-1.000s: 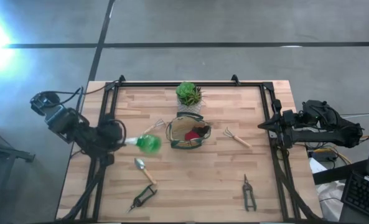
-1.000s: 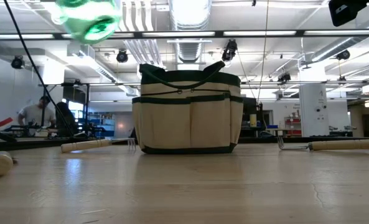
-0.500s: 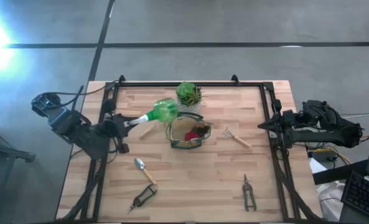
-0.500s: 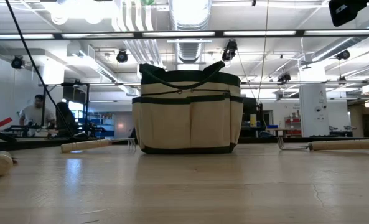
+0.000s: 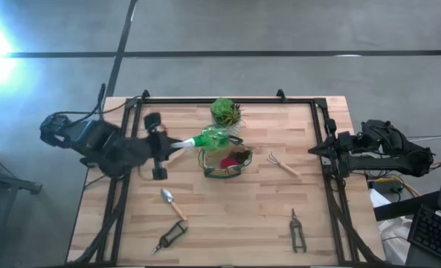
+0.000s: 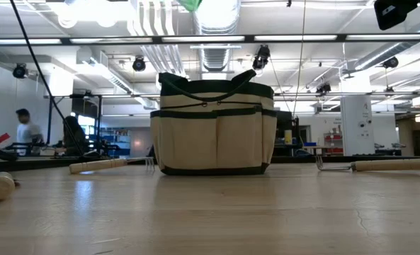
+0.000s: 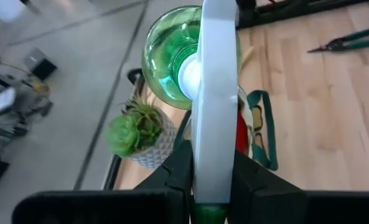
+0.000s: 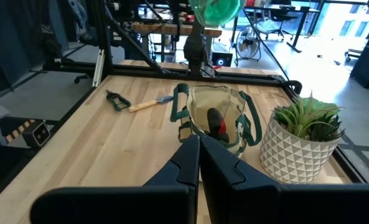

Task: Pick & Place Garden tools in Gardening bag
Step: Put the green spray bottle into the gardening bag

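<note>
From above, the bag (image 5: 224,158) sits mid-table, just in front of the potted plant (image 5: 225,112); the left gripper (image 5: 177,143) reaches in from the bag's left, its fingers clamped on the white handle of the green-and-white tool (image 5: 209,139), whose green end hangs over the bag's far-left rim; a red-and-black item (image 5: 236,158) already lies inside; a rake fork (image 5: 283,164) lies just right of the bag, a trowel (image 5: 172,203) and one pruner (image 5: 171,236) in front of it to the left, a second pruner (image 5: 297,229) in front to the right; the right gripper (image 5: 318,150) waits at the table's right edge, well away from the bag, pinched shut on nothing.

At table height the bag (image 6: 214,124) stands upright, and only a sliver of green (image 6: 190,5) shows high above its left side.

From the left wrist, the tool (image 7: 200,68) is squeezed between the two fingers, with the bag's mouth below and beyond it.

From the right wrist, the open bag (image 8: 213,118) shows the green bulb (image 8: 216,10) hanging over its far side.

To my eye the carry is nearly done; the bulb should come squarely over the opening, then lower before letting go, keeping clear of the loop handles and the plant behind.
</note>
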